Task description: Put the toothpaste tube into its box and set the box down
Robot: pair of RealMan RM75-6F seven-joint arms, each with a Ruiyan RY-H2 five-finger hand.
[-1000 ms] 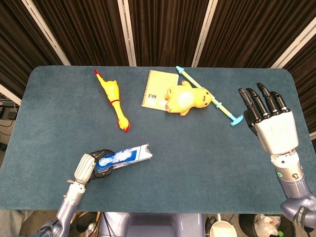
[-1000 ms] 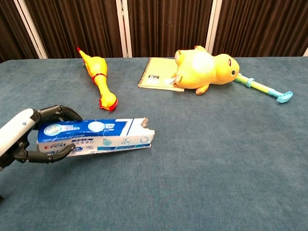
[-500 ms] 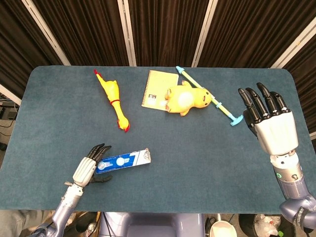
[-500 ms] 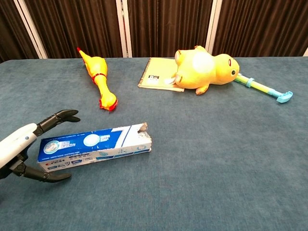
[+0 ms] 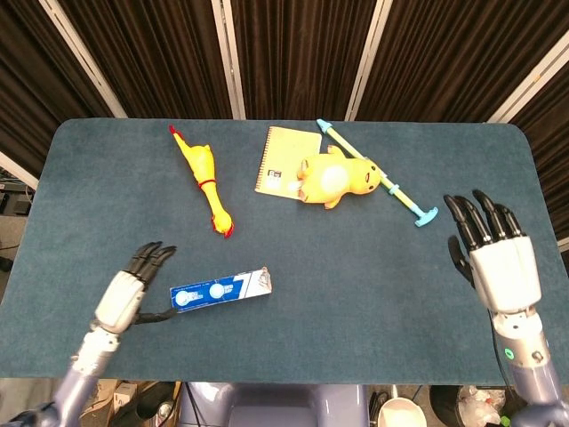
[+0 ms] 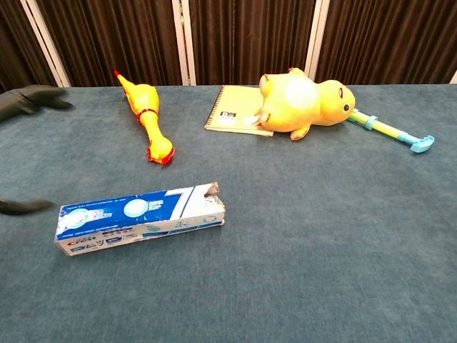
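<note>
The blue-and-white cardboard toothpaste box [image 5: 221, 288] is seen lying flat on the teal table cloth [image 5: 356, 267] — long axis left-right, torn end rightward. The left hand [image 5: 124, 294] is noted just left of it, fingers spread, nothing held; the right hand [image 5: 498, 262] — likewise spread and unladen — is well apart, so the left is judged nearer.

Chest view: left hand [image 6: 28, 100] mostly cut off at left edge, blurred. Toothpaste tube unseen inside box [image 6: 139, 218]. Right hand out of chest frame.
</note>
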